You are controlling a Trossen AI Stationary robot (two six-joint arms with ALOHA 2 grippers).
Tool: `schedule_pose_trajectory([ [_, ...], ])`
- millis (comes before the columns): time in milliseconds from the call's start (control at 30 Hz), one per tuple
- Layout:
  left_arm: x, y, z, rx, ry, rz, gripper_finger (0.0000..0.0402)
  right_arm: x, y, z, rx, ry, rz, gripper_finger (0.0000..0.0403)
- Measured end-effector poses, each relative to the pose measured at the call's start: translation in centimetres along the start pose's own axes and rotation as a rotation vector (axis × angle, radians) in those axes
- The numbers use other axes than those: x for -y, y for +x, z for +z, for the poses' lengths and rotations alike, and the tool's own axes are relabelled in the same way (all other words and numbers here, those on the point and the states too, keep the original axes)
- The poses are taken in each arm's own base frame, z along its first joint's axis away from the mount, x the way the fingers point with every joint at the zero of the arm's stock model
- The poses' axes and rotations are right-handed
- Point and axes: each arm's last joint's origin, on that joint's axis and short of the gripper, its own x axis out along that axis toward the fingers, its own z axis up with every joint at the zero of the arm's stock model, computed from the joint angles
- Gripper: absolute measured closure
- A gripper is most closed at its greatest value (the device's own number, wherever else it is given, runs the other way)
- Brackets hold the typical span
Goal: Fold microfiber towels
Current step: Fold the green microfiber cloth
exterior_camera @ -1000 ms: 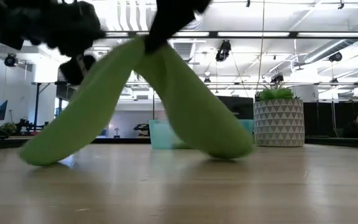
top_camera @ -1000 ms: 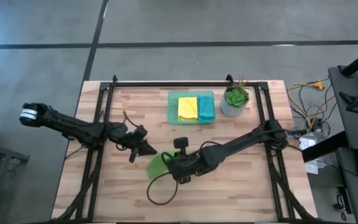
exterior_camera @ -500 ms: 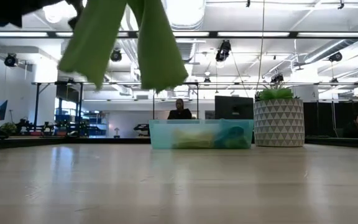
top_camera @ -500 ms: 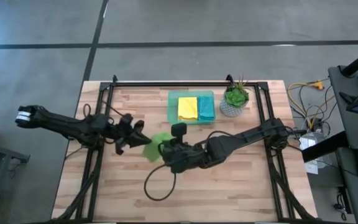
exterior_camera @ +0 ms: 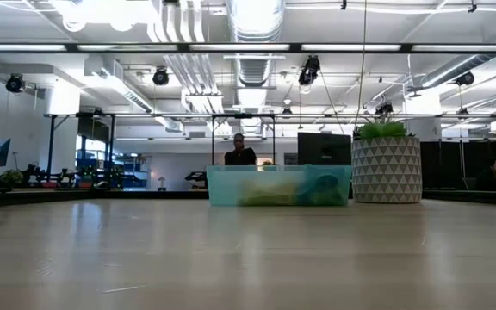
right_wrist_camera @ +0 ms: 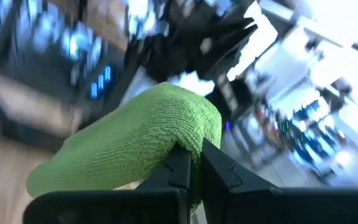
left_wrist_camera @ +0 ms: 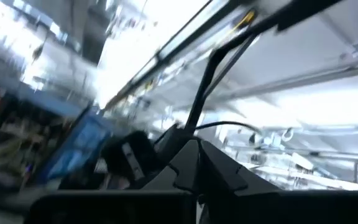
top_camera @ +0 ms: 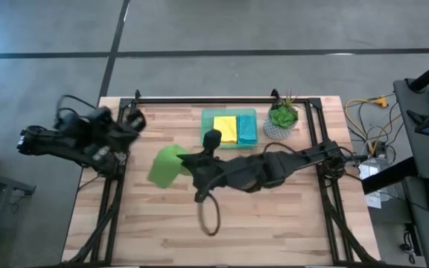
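Observation:
A lime green microfiber towel (top_camera: 166,164) hangs high over the table's middle left, with my right gripper (top_camera: 184,166) shut on it; it takes up the middle and left part of the right wrist view (right_wrist_camera: 129,146). The low view shows none of it. My left gripper (top_camera: 134,119) is shut and empty, raised by the table's left frame and apart from the towel; in its wrist view (left_wrist_camera: 197,171) it points up at the ceiling. A yellow towel (top_camera: 225,129) and a teal-blue towel (top_camera: 247,129) lie folded side by side in the translucent green tray (top_camera: 208,128). My right gripper pinches a rounded, bunched fold of the green towel (right_wrist_camera: 190,138) between its two fingers. The fingers come about level from the table's right. The towel is lifted clear of the table and bulges out past the fingertips, slack.
A potted plant (top_camera: 281,119) in a patterned white pot stands right of the tray at the far side. A black cable loop (top_camera: 211,217) hangs under the right arm. A black frame (top_camera: 222,100) borders the table. Bare wood lies along the near half.
Both grippers have risen. The green towel, draped with its ends on the table a second ago, has been lifted clear and up out of the low view. My left gripper has drawn back toward the table's far left, tipping upward, and now stands apart from the towel.

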Motion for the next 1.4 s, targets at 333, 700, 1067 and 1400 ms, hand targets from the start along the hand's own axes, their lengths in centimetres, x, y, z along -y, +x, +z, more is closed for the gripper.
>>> schedule_pose_trajectory([
  [333, 2.7, 3.4, 5.7, -0.004, 0.100, -0.001, 0.0400, 4.5, -2.8, 3.6, 0.356, 0.013, -0.010, 0.0394],
  [700, 3.4, 7.8, 7.6, -0.061, 0.235, -0.019, 0.0400, 7.9, -5.8, 5.1, 0.652, 0.116, 0.089, 0.0394],
  [1067, 2.5, 9.4, 5.6, -0.206, 0.267, -0.101, 0.0383, 7.7, -5.8, 5.0, 0.644, 0.210, 0.156, 0.0394],
  [1400, 3.0, 9.7, 6.5, -0.093, 0.278, -0.159, 0.0293, 8.9, -7.8, 5.4, 0.655, 0.292, 0.193, 0.0394],
])
